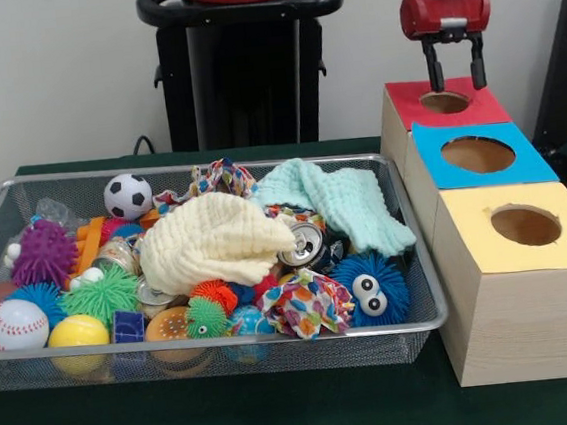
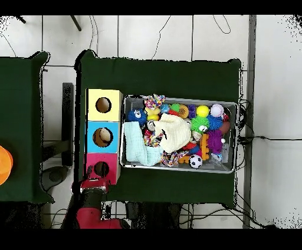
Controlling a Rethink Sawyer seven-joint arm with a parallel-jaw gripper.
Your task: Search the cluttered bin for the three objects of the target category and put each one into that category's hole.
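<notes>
We see the gripper [image 1: 456, 77] hanging just above the hole [image 1: 445, 102] in the red-topped box, fingers wide apart and holding nothing. The bin [image 1: 18, 374] sits beside the three boxes, its long axis running across the table, toys and cloths heaped inside.

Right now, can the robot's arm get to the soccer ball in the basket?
Probably yes. The soccer ball sits on top at the bin's far edge with nothing covering it. The gripper hangs over the red box's hole, so it must swing across first.
</notes>
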